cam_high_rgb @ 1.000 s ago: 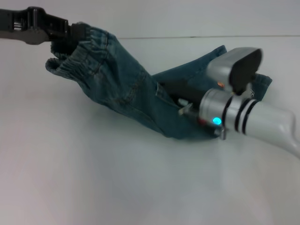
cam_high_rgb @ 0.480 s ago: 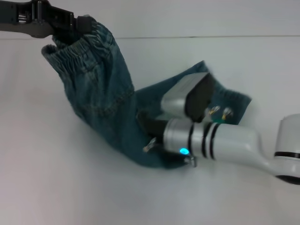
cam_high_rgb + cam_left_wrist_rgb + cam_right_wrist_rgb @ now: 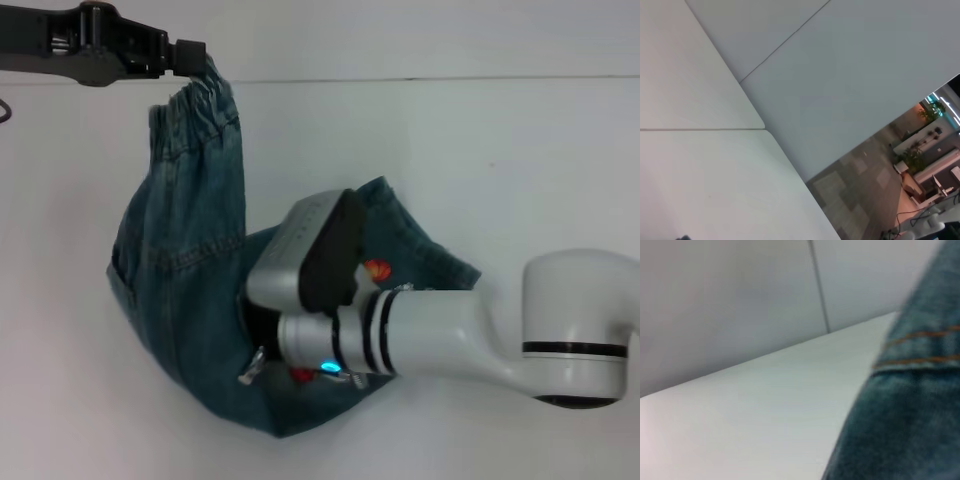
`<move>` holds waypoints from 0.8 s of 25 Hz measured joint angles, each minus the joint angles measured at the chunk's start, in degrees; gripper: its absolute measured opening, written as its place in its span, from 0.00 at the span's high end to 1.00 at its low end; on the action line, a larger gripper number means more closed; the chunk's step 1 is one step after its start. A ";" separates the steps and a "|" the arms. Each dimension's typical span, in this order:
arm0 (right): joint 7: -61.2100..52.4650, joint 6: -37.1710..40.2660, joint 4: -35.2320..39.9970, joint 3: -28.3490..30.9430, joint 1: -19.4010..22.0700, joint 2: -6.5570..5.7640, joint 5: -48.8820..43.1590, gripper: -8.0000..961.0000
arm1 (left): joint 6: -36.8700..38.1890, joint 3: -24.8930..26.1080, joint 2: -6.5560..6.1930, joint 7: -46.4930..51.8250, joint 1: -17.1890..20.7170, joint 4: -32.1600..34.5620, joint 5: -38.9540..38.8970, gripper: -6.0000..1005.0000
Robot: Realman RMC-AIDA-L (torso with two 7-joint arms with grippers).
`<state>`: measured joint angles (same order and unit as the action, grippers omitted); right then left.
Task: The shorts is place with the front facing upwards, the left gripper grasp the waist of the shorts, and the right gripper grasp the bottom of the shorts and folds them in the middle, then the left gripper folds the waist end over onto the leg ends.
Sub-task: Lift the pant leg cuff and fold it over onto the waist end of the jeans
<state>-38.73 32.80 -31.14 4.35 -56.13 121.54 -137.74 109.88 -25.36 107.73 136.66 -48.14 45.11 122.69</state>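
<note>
The left end effector (image 3: 190, 52), black and slim at the far left of the head view, is clamped on the elastic waistband of the blue denim shorts (image 3: 190, 250) and holds that end lifted off the white worktop (image 3: 500, 140). From it the garment hangs and runs toward the robot, so its long axis lies roughly far-to-near, ending in a bunched fold at the near edge. The right end effector (image 3: 258, 345) is buried in the cloth at that near end, closest to the leg hems; its fingers are hidden, so their state cannot be told. The right wrist view shows an orange-stitched denim hem close up, beside the white worktop and wall. The denim is soft, creased and half folded, with legs spreading right.
</note>
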 joint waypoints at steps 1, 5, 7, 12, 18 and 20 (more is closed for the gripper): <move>0.00 -0.53 -0.65 1.01 0.00 0.00 -1.57 0.99 | -0.02 -0.04 0.02 0.01 0.00 0.00 0.00 0.96; -0.09 -2.68 -2.52 3.46 -0.49 0.00 -5.69 0.99 | -0.14 -0.05 0.17 0.22 -0.03 -0.03 0.00 0.97; -0.30 -3.46 -2.86 3.82 -0.79 0.00 -6.34 0.99 | -0.17 -0.05 0.25 0.30 -0.06 -0.03 0.00 0.97; -0.84 -3.67 -2.51 4.31 0.36 -0.06 -6.58 0.99 | -0.34 -0.12 0.65 0.29 0.27 -0.04 0.00 0.98; -1.78 -2.49 0.77 7.13 4.67 -1.03 -6.65 0.99 | -0.67 -0.18 1.15 0.01 0.63 -0.61 0.03 0.99; -2.55 -1.35 2.49 8.36 6.14 -1.24 -6.67 0.99 | -0.72 -0.21 1.19 -0.01 0.63 -0.77 0.08 0.99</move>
<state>-41.28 31.44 -28.65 12.71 -49.99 120.30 -144.41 109.16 -25.57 108.92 136.65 -47.51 44.34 122.76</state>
